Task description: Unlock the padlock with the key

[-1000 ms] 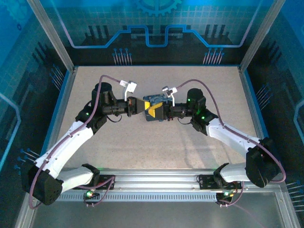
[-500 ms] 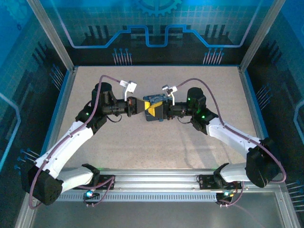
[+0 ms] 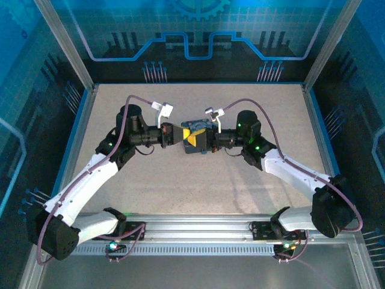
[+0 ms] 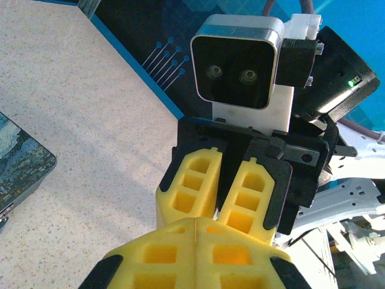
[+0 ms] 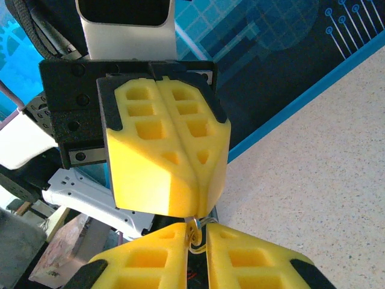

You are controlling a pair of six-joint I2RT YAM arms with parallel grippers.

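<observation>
Above the middle of the table my two grippers meet tip to tip. My left gripper [image 3: 186, 132] [image 4: 197, 224] is shut, its yellow pads pressed flat, with a thin metal sliver, the key [image 5: 194, 219], poking from its tip. My right gripper [image 3: 200, 143] [image 5: 197, 236] faces it with its jaws a narrow slit apart. A small silvery loop, the key's ring [image 5: 195, 229], sits in that slit and touches both pads. The padlock hangs at the front of the blue tin. In the left wrist view the right gripper [image 4: 218, 209] points straight at my left fingertips.
A blue painted tin [image 3: 196, 125] [image 4: 18, 165] lies on the table just behind and under the meeting grippers. Speckled tabletop [image 3: 198, 186] stretches in front. Blue walls and metal posts [image 3: 63, 42] fence the table's sides and back.
Both arms hold almost the same place. The right gripper's fingers stand a little closer together than a second ago.
</observation>
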